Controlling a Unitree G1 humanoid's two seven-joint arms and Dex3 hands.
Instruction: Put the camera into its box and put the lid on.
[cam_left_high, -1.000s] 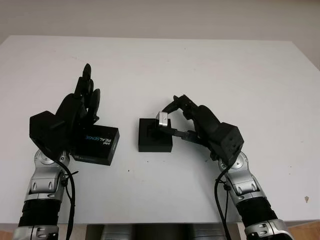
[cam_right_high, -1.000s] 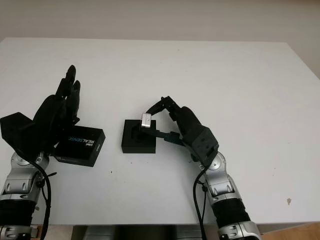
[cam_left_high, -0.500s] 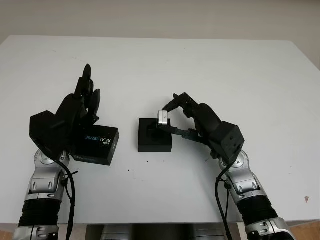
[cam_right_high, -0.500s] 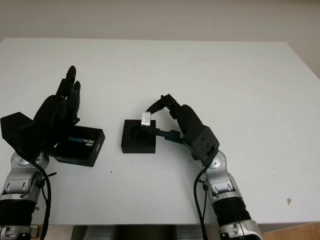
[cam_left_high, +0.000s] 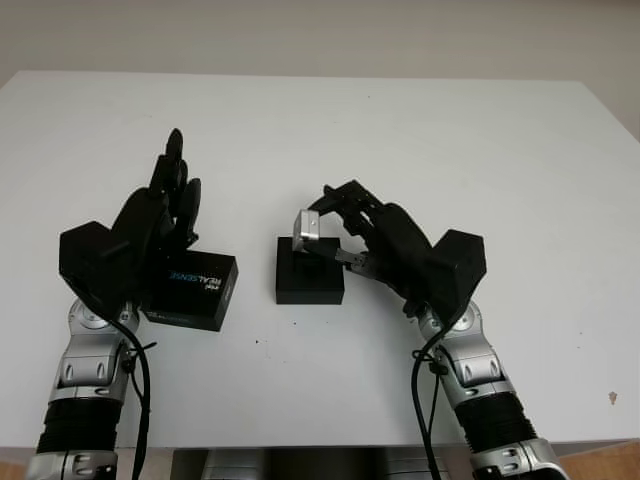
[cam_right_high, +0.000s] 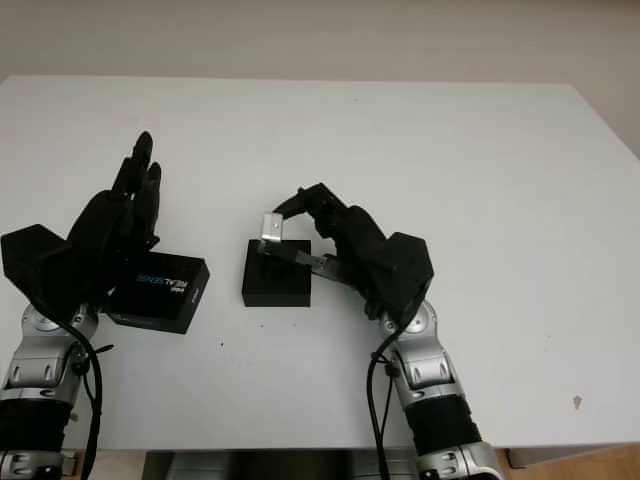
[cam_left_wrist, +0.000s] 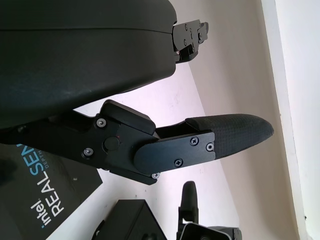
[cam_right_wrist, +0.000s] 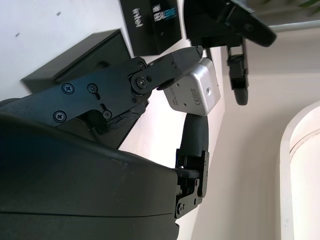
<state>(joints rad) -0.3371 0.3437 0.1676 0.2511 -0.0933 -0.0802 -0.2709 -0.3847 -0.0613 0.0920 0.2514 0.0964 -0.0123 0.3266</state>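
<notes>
Left eye view has the right hand (cam_left_high: 335, 222) pinching the silver camera (cam_left_high: 307, 227) just above the open box (cam_left_high: 310, 272), needing lowering; left hand (cam_left_high: 160, 215) open beside the lid (cam_left_high: 195, 290).

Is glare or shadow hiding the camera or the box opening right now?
Left eye view: even light, faint shadows; the small silver metal camera in the right hand stands out brightly, but the inside of the black square box is too dark to read. Right wrist view: the camera's face has a mild sheen, its markings legible.
</notes>
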